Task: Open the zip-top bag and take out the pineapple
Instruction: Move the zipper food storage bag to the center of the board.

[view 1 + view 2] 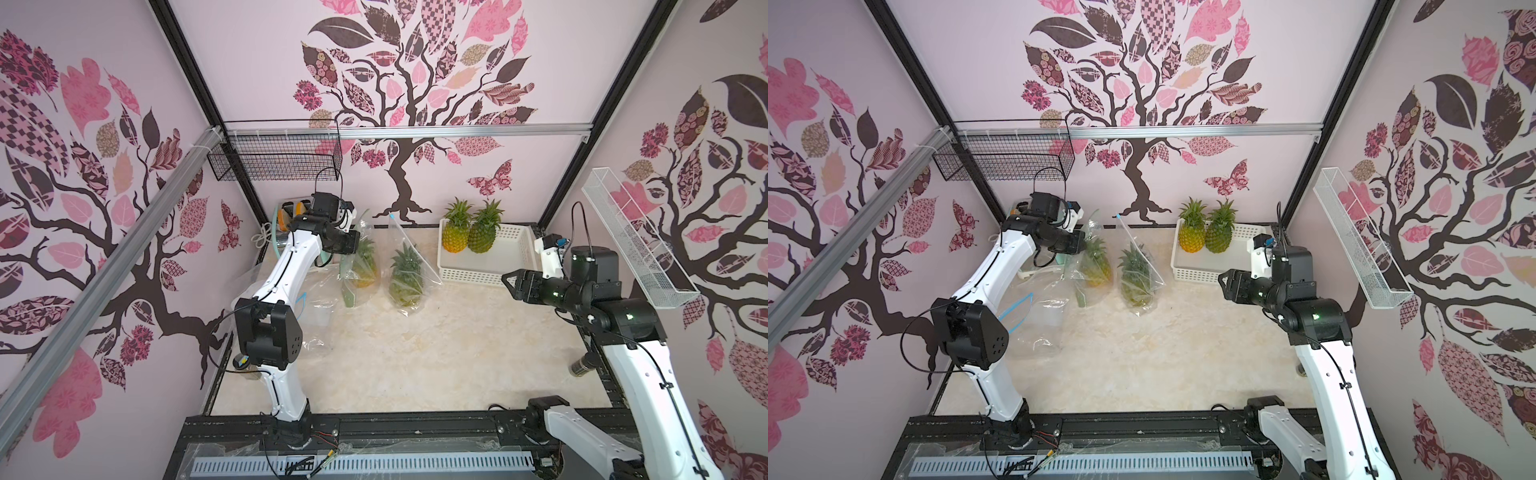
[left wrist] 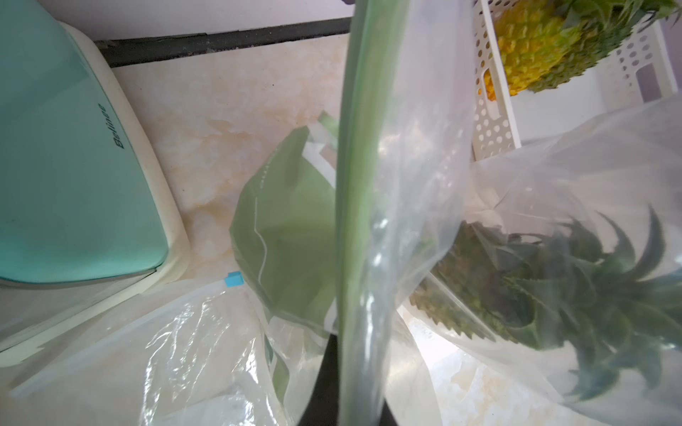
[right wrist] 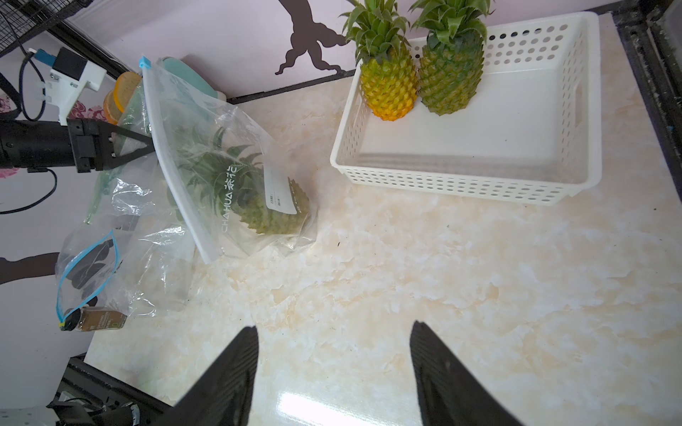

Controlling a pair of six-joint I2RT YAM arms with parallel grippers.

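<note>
Two clear zip-top bags stand at the back of the table, each with a pineapple inside. The left zip-top bag (image 1: 360, 257) (image 1: 1096, 266) has a green zip strip (image 2: 354, 184) and holds a yellowish pineapple (image 1: 366, 272). My left gripper (image 1: 355, 242) (image 1: 1081, 246) (image 2: 350, 346) (image 3: 150, 147) is shut on that strip at the bag's top edge. The other bag (image 1: 409, 270) (image 3: 228, 177), with a blue slider (image 3: 145, 62), holds a green pineapple (image 3: 269, 210). My right gripper (image 1: 505, 279) (image 1: 1223, 279) (image 3: 334, 326) hovers open and holds nothing, to the right of the bags.
A white basket (image 1: 478, 277) (image 3: 461, 184) at the back right holds two upright pineapples (image 1: 456, 232) (image 1: 484, 232). Empty clear bags (image 1: 316, 316) lie beside the left arm. A teal appliance (image 2: 73, 147) stands in the back left corner. A small bottle (image 3: 99, 319) lies at the table's left edge.
</note>
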